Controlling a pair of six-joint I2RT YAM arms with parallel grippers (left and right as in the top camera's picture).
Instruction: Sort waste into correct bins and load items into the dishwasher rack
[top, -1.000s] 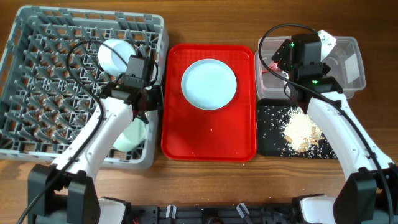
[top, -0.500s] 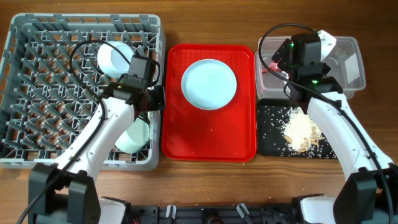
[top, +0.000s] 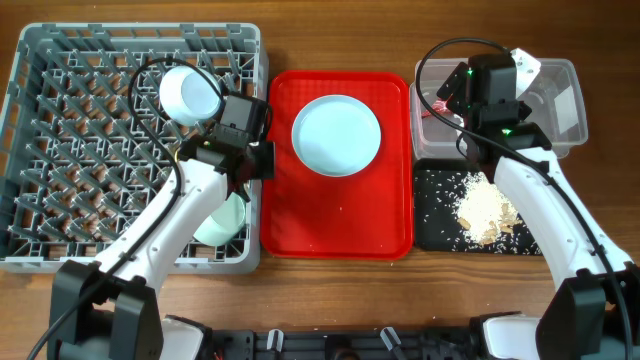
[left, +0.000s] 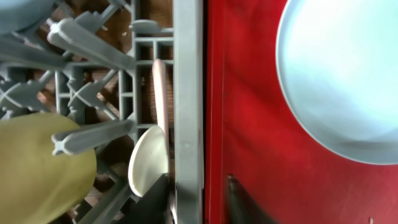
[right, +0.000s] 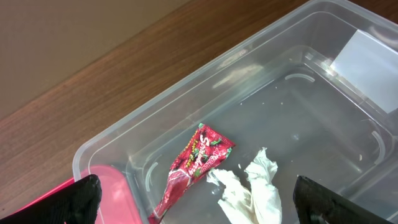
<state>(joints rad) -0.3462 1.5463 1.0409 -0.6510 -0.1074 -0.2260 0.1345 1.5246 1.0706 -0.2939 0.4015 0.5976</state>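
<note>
The grey dishwasher rack (top: 60, 60) holds a light blue small bowl (top: 186, 92) and a pale yellow-green vessel (top: 224, 220), cup or bowl I cannot tell; it also shows in the left wrist view (left: 37, 168). A white spoon (left: 149, 163) lies inside the rack along its right wall (left: 188, 112). My left gripper (left: 196, 202) is open, its fingers straddling that wall, and it also shows in the overhead view (top: 255, 160). The light blue plate (top: 336, 135) lies on the red tray. My right gripper (right: 199, 205) hangs open over the clear tub (right: 298, 56), which holds the red wrapper (right: 199, 155) and the white tissue (right: 255, 186).
The red tray (top: 335, 225) lies between the rack and the bins. The black tray (top: 432, 220) in front of the clear tub (top: 560, 100) holds rice-like scraps (top: 482, 205). Arm cables loop above the rack and the tub.
My left gripper has moved slightly right at the rack's right wall. The rack has turned from tilted to square with the table. The right arm has not moved.
</note>
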